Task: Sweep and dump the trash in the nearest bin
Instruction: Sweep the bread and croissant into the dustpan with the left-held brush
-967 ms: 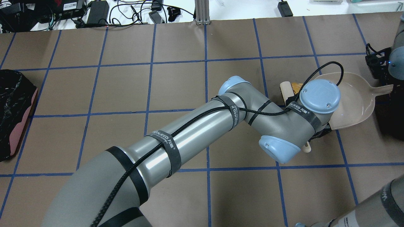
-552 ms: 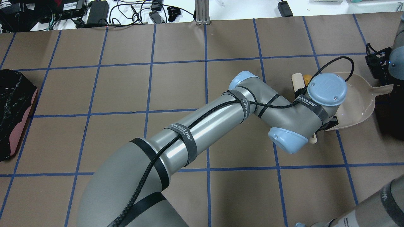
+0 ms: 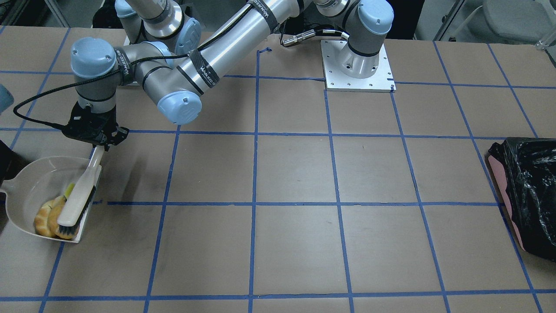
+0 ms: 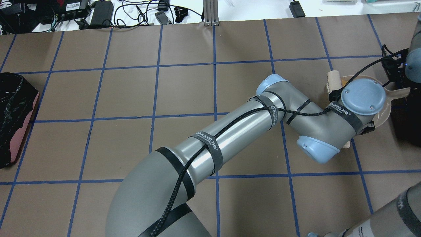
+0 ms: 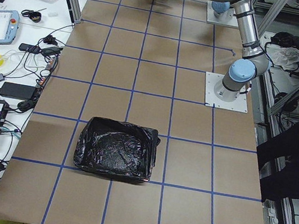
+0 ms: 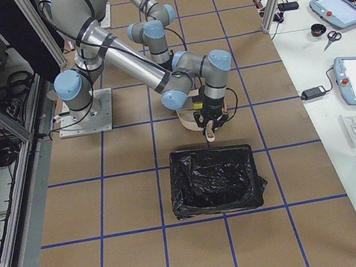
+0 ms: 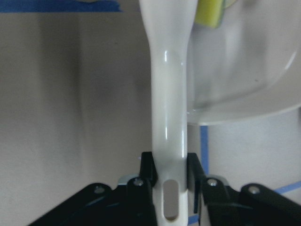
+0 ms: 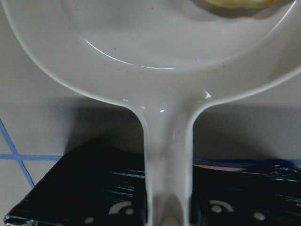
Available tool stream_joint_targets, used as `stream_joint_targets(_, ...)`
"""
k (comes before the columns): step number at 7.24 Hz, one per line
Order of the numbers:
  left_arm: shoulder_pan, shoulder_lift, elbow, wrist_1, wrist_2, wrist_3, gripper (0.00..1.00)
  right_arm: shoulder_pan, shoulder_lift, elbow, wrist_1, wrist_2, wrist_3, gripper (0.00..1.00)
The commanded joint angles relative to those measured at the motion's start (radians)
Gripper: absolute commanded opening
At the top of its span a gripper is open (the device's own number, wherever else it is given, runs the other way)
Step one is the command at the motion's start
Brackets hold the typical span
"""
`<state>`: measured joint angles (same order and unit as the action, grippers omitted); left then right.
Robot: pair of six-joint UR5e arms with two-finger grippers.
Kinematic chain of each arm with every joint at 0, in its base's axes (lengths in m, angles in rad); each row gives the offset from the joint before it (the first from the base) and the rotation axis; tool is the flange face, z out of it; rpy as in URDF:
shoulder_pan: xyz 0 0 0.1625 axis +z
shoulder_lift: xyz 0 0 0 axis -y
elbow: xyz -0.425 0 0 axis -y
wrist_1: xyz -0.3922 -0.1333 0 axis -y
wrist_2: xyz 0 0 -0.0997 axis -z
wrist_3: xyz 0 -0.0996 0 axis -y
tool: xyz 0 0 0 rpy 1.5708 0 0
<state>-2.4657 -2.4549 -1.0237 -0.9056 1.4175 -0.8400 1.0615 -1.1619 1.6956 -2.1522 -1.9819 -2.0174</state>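
My left gripper (image 3: 99,145) is shut on the cream handle of a brush (image 3: 80,195), also seen in the left wrist view (image 7: 170,174). The brush's dark bristles rest at the open mouth of a beige dustpan (image 3: 30,182). Inside the pan lie the tan croissant (image 3: 40,218), the golden-brown bread roll (image 3: 54,218) and the yellow-green sponge (image 3: 69,190). My right gripper (image 8: 167,214) is shut on the dustpan's handle. The dark bin (image 6: 215,178) stands right beside the pan. In the overhead view only a sliver of it (image 4: 408,128) shows.
A pink bin lined with a glossy black bag (image 3: 525,191) stands at the table's far opposite end. My left arm (image 4: 230,131) stretches across the table's middle. Cables and power bricks (image 4: 102,11) lie beyond the far edge.
My left arm has swept right with the brush, and its wrist now covers most of the dustpan. The golden trash seen beside the brush head is now hidden. The dustpan has stayed put.
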Motion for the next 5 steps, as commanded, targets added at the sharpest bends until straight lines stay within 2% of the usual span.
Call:
stream_joint_targets(1,-0.024,0.004,0.016,-0.006,-0.005,-0.033,0.0,0.0,0.002,-0.004,0.002,0.0,-0.001,0.0)
stream_joint_targets(5,-0.024,0.028,-0.044,-0.015,-0.009,-0.086,0.0,0.0,0.005,-0.005,0.003,0.006,-0.003,0.0)
